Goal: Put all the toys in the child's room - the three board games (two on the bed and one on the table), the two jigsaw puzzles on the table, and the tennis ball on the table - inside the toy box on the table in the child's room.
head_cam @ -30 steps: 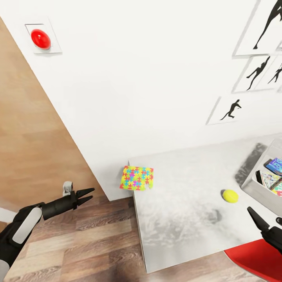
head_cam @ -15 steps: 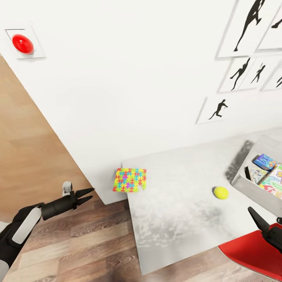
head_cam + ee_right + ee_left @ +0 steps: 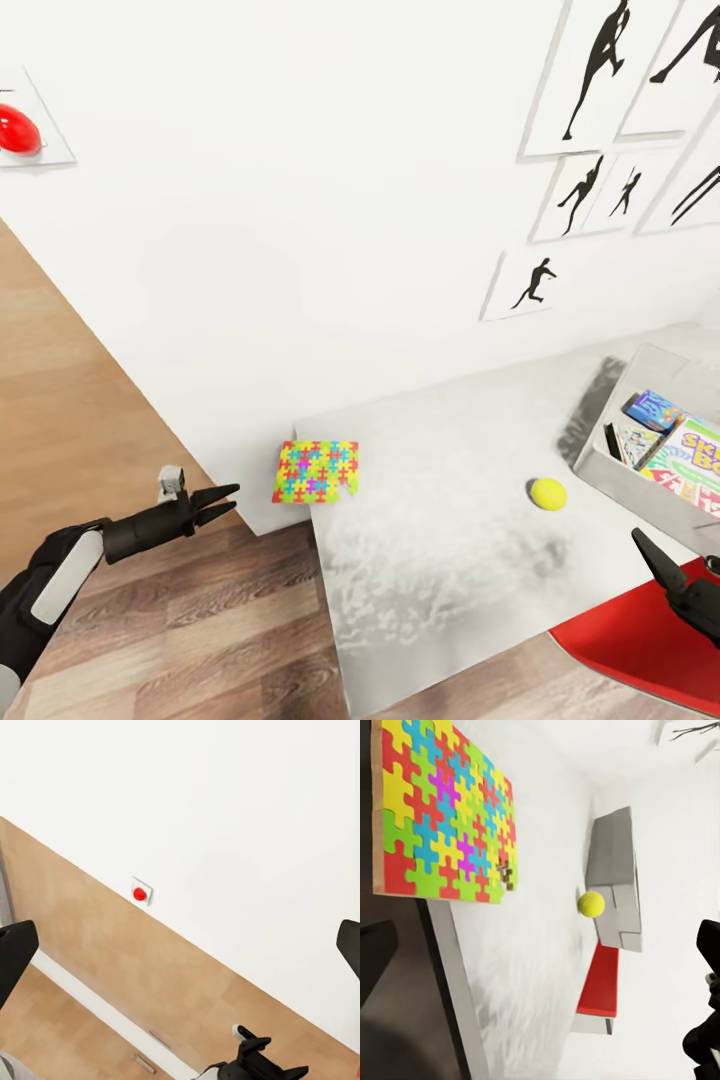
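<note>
With its jaws spread and empty, the left gripper risks nudging the jigsaw puzzle, which overhangs the table edge, onto the floor; the right gripper's jaws also look spread.

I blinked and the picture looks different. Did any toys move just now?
No, the camera swung right, so everything slid left in the head view. The jigsaw puzzle stays on the table corner, the tennis ball beside the toy box. Left gripper and right gripper took hold of nothing.
</note>
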{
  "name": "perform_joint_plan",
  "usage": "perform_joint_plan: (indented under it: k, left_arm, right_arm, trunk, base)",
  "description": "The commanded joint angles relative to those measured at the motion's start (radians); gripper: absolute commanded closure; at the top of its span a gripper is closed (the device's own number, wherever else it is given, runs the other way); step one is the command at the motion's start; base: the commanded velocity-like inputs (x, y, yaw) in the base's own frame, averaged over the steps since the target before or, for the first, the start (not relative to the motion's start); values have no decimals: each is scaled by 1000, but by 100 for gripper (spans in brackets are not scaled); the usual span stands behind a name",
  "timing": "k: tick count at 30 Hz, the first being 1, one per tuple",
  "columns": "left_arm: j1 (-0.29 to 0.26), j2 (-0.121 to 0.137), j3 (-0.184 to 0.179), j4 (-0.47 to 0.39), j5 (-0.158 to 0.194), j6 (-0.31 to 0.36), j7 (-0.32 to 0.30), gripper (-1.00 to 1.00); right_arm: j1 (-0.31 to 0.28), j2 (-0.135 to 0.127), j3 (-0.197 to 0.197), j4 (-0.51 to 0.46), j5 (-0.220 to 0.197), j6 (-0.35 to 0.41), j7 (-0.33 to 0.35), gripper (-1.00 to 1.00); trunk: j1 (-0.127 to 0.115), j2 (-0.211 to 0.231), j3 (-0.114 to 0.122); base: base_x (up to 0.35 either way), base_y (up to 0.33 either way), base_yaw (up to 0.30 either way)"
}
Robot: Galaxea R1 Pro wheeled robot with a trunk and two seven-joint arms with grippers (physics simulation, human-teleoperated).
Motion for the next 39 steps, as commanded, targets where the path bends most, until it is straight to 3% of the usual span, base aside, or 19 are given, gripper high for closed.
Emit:
perform_joint_plan:
  k: [1,10,39]
  left_arm:
    - [-1,1,-2,1,-1,5,-8,-100]
    - [-1,1,-1,1,-33,-1,-67,-100]
    - [-1,1,0,1,-45,-3,-74,-100]
  right_arm:
    - [0,0,0,-1,-5,9,-1,-100]
    - [0,4,0,-1,-5,8,0,-100]
    - [0,4,2,-1,-5,7,0,-100]
  trunk:
    - [1,-2,0]
    - [1,-2,14]
    - [1,-2,61]
  base:
    - [11,0,-8]
    - [3,0,-2]
    - [0,0,0]
